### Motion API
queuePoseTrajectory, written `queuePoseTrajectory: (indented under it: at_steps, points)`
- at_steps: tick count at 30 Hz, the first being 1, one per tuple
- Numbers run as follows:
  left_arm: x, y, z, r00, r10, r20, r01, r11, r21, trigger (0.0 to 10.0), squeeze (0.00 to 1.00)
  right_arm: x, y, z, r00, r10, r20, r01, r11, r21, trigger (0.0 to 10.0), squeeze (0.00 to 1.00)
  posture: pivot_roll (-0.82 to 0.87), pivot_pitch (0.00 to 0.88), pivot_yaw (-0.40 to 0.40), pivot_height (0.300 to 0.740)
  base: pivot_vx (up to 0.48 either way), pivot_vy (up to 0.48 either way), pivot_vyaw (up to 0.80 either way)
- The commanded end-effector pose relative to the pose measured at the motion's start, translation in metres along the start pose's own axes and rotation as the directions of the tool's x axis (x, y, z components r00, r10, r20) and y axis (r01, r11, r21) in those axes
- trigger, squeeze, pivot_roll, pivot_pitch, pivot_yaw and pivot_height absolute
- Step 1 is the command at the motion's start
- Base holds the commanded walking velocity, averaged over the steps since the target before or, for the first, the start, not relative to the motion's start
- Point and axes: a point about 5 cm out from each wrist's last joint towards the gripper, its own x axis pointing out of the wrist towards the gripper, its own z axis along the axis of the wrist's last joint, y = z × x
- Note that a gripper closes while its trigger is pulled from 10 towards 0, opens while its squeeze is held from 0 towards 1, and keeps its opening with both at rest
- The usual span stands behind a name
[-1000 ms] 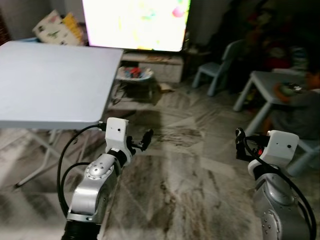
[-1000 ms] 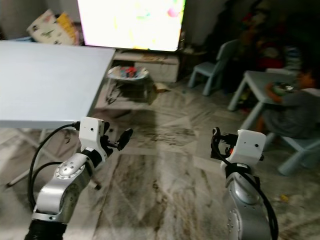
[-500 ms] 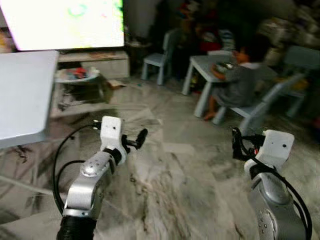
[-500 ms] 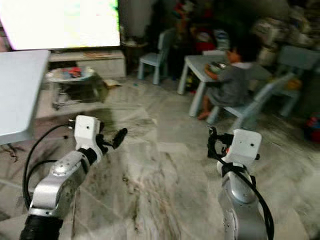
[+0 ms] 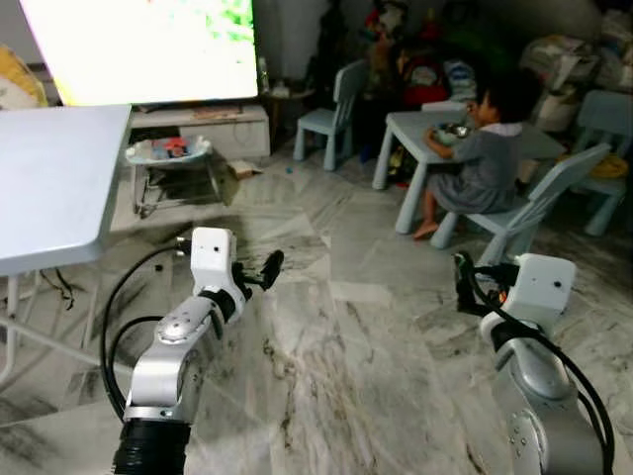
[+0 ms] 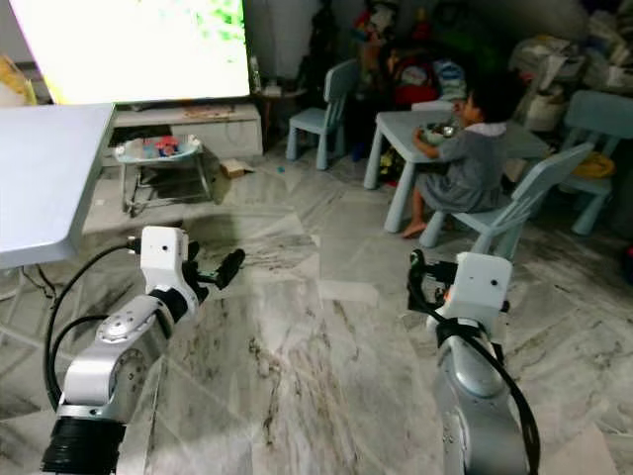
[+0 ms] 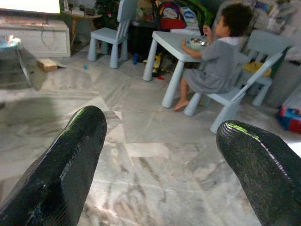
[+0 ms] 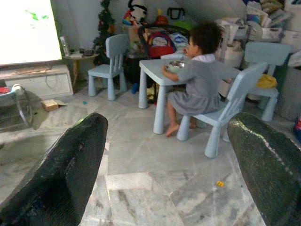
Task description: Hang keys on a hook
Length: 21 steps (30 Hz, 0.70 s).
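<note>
A grey-veined marble floor (image 5: 366,327) is spread across the lower and middle frame. At the upper left, a bright screen (image 5: 148,49) is mounted above a low white cabinet (image 5: 203,129), with a small bouncer seat (image 5: 168,158) set before it. The left edge is taken by a white folding table (image 5: 54,178). At the upper right, a pale blue child's table (image 5: 445,129) is flanked by matching small chairs (image 5: 331,109), and a seated person (image 5: 485,158) is seen there. Toys and bags are piled dimly against the dark back wall (image 5: 435,40).
</note>
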Motion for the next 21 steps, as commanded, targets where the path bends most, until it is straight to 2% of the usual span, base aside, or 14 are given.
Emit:
queuePoseTrajectory:
  at_steps: [1,11,12,19,21]
  points:
    - [0.0006,0.0068,0.0075,1.000,0.021,0.016,-0.021,1.000,0.012,10.0,0.00,0.0006,0.0039,0.0033,1.000,0.009,0.016,-0.009,1.000,0.003,10.0,0.00,-0.01,0.000,-0.064,0.740,0.337,0.341,0.00]
    - [0.0016,0.0075,0.0056,1.000,0.011,-0.010,-0.011,1.000,0.018,10.0,0.00,-0.0022,0.0014,0.0009,1.000,-0.013,0.014,0.013,1.000,0.006,10.0,0.00,-0.01,0.000,-0.056,0.740,0.307,0.369,0.00]
    - [0.0016,0.0078,0.0040,1.000,0.004,-0.024,-0.004,1.000,0.022,10.0,0.00,-0.0019,0.0016,0.0002,1.000,-0.016,0.014,0.016,1.000,0.007,10.0,0.00,0.00,0.000,-0.029,0.740,0.270,0.398,0.00]
    - [0.0026,0.0065,0.0018,0.998,-0.034,-0.059,0.037,0.998,0.051,10.0,0.00,-0.0022,0.0029,-0.0021,0.999,-0.040,0.018,0.040,0.999,0.013,10.0,0.00,0.01,0.000,-0.003,0.740,0.272,0.391,0.00]
    - [0.0041,0.0060,0.0014,0.997,-0.043,-0.066,0.047,0.998,0.051,10.0,0.00,-0.0023,0.0033,-0.0019,0.999,-0.047,0.020,0.047,0.999,0.016,10.0,0.00,0.01,0.000,0.001,0.740,0.000,0.000,0.00]
